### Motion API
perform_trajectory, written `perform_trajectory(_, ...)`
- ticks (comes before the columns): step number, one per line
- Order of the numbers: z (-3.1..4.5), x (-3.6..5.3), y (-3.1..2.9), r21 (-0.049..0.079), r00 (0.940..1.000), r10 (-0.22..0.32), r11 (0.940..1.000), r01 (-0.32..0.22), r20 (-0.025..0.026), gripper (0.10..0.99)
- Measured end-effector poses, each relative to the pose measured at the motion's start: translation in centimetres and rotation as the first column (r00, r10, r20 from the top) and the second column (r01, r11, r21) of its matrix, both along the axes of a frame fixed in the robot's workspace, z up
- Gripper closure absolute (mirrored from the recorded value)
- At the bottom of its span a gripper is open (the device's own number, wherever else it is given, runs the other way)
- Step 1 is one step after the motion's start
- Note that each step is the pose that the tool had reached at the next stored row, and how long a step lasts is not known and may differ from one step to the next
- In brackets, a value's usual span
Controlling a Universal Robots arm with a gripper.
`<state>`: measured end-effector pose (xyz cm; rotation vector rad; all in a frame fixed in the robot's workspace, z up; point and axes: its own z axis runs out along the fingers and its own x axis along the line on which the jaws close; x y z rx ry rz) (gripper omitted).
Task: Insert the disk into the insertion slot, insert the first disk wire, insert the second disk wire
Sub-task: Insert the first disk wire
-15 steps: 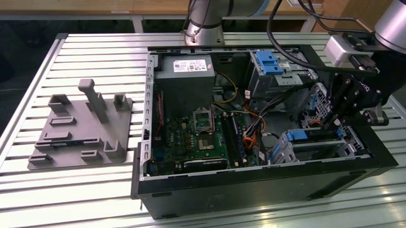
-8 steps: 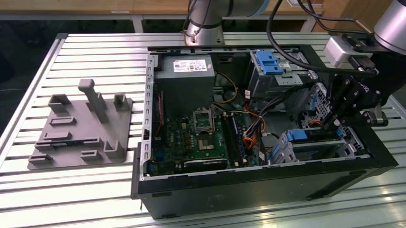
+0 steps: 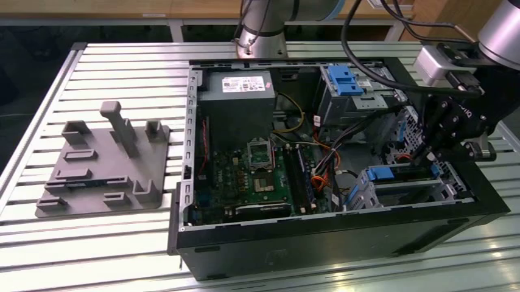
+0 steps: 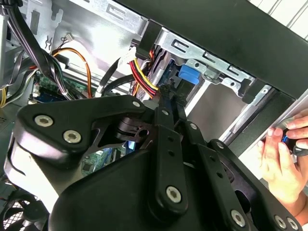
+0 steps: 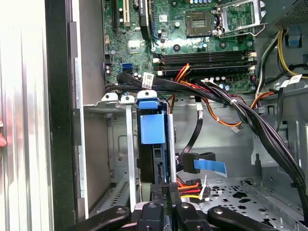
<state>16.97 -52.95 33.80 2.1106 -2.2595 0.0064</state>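
The disk (image 3: pixel 396 174), framed by its blue carrier (image 5: pixel 153 127), sits inside the insertion slot (image 3: pixel 414 193), a small silver cage at the case's front corner on the exterior view's right. My gripper (image 3: pixel 428 159) hangs just above the disk's rear end. In both wrist views the fingers (image 5: pixel 156 191) stand close together on the black connector of a red, yellow and black disk wire (image 5: pixel 188 185), right at the disk's edge. The same wire (image 4: pixel 146 81) runs to the fingertips (image 4: pixel 168 91) beside the blue carrier (image 4: pixel 187 74). A second black cable with a blue tag (image 5: pixel 204 164) hangs loose nearby.
The open black computer case (image 3: pixel 325 240) holds a motherboard (image 3: pixel 256 173), a grey power-supply box (image 3: pixel 237 85) and a taller bay with a blue latch (image 3: pixel 345 79). Cable bundles (image 5: pixel 250 115) cross beside the cage. A grey fixture (image 3: pixel 106 164) lies on the slatted table. A person's hand (image 4: pixel 284 159) rests outside the case.
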Motion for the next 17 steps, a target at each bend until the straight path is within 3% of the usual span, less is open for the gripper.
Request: perform_trajectory(17, -0.54, 0.04, 0.02, 0.000, 1.0000, 0.001, 1.0000, -0.001, 0.0000, 0.922)
